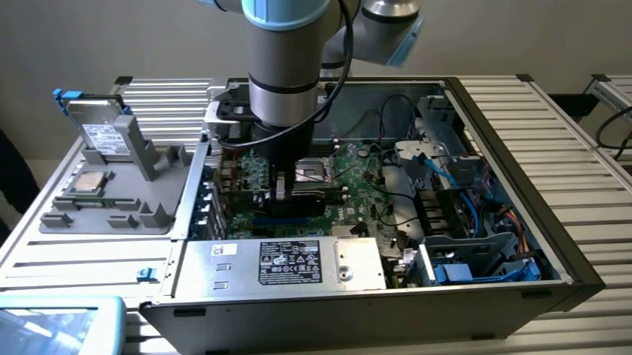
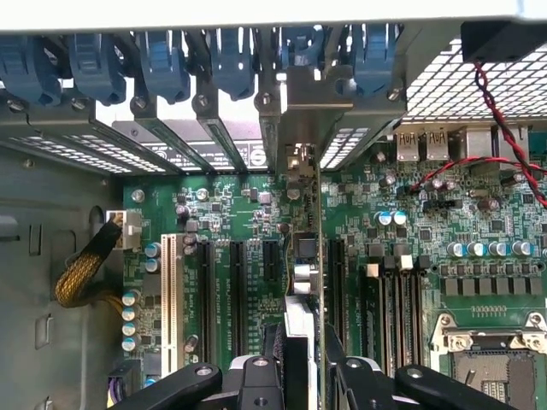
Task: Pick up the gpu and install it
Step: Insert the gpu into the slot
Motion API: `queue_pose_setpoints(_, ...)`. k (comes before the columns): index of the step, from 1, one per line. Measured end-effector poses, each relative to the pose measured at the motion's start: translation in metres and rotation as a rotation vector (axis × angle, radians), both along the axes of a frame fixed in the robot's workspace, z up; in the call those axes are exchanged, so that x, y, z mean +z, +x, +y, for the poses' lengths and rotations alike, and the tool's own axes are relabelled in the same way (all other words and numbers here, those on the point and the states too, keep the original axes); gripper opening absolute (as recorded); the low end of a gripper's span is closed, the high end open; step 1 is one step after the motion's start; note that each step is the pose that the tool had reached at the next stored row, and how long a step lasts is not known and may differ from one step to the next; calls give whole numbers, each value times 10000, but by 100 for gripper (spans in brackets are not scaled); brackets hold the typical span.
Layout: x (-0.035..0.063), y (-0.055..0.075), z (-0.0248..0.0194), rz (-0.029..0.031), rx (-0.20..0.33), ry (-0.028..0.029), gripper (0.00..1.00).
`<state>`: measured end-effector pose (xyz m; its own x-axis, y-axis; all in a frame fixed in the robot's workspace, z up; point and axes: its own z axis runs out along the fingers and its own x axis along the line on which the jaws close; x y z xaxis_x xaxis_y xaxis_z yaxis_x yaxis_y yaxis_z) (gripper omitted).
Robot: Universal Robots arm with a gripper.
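Wrist view, hand partly cut off, clamped on the gpu, card seen edge-on, upright over the motherboard, lower edge hidden, seemingly seated.

Slatted table bearing open computer case
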<state>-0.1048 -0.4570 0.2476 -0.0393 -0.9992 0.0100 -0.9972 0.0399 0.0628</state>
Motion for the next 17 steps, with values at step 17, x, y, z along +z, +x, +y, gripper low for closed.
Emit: queue_pose_setpoints(17,-7,-2,-20,68,-7,111,29)
